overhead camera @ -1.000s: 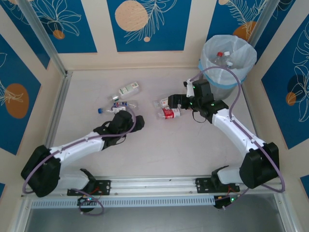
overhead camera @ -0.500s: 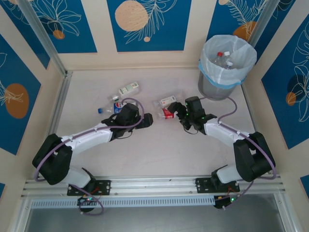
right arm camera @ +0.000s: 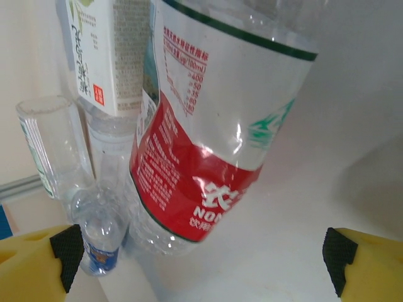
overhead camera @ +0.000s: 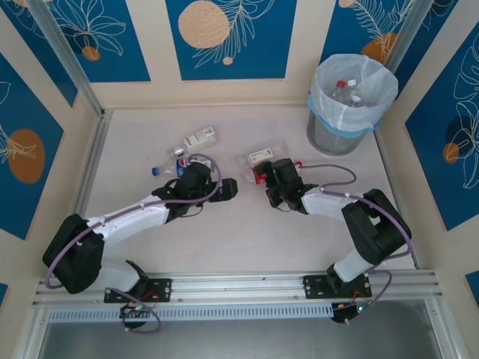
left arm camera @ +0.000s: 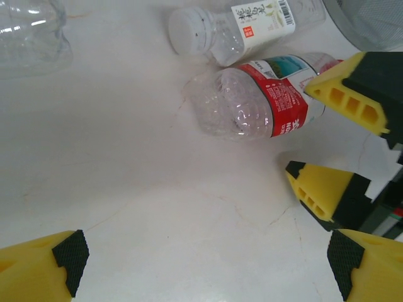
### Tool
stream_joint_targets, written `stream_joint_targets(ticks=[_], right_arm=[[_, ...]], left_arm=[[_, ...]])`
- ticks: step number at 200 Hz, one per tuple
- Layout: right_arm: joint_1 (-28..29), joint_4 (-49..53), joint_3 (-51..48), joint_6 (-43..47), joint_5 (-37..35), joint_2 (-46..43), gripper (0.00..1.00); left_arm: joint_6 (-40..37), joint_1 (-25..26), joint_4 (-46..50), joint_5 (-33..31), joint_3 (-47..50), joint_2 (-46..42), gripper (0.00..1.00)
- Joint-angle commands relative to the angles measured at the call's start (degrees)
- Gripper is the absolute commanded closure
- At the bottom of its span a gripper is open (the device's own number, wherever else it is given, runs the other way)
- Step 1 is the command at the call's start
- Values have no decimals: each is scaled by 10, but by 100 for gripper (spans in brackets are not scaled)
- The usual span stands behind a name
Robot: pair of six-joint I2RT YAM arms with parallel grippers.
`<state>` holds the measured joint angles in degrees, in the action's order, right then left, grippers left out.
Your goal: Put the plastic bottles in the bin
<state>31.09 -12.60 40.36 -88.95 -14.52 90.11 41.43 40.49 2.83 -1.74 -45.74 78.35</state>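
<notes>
While both arms reach toward the middle of the table [overhead camera: 247, 232], the right gripper [right arm camera: 201, 251] stands with its jaws spread wide. A crushed red-labelled bottle [right arm camera: 201, 138] lies on its side straight ahead of the fingertips, gripped by nothing. The left gripper [left arm camera: 208, 258], jaws likewise wide apart and empty, hangs over bare tabletop and faces the same bottle from the other side. In the left wrist view the right gripper's yellow fingers [left arm camera: 346, 94] flank the bottle's neck end. Just behind the red-labelled bottle, touching it or nearly so, lies a white-labelled bottle [left arm camera: 233, 28] with a white cap. Further left on the table sit a blue-labelled bottle [overhead camera: 174, 163] with a blue cap and, beyond it, a green-and-white bottle [overhead camera: 200, 137]. The bin [overhead camera: 322, 138], a grey wastebasket lined with a pale bag, stands at the table's far right corner, well apart from both grippers, with several bottles [overhead camera: 346, 91] already inside.
</notes>
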Motion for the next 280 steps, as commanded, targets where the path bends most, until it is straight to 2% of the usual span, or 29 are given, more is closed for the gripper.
stream_joint_targets(ticks=[1, 48, 78, 117, 137, 158, 162, 172, 204, 248, 280], right_arm=[[12, -36, 2, -55, -28, 28, 0], [13, -32, 28, -52, -20, 65, 0], [13, -52, 16, -67, -45, 71, 0], [14, -62, 5, -76, -85, 73, 5], [13, -80, -1, -71, -84, 78, 11], [10, -85, -1, -70, -81, 85, 13], [9, -85, -1, -69, -79, 86, 19], [9, -79, 3, -72, -77, 90, 26], [9, -77, 10, -48, -85, 96, 33], [7, -148, -10, -47, -122, 114, 46], [-3, -220, -24, -20, -122, 131, 57]], left_arm=[[-4, -6, 2, -9, 9, -8, 1], [-1, -5, 4, -7, 6, -2, 1], [0, -6, 8, -11, 7, -1, 1], [0, -6, 9, -12, 1, 8, 1], [0, -6, 7, -7, -3, 15, 1], [2, -5, 7, -3, -7, 24, 1], [2, -5, 7, -3, -7, 24, 1], [2, -6, 7, -2, -8, 26, 1], [2, -5, 8, -1, -12, 30, 1], [3, -6, 9, 2, -16, 32, 1], [5, -5, 10, 6, -17, 32, 1]])
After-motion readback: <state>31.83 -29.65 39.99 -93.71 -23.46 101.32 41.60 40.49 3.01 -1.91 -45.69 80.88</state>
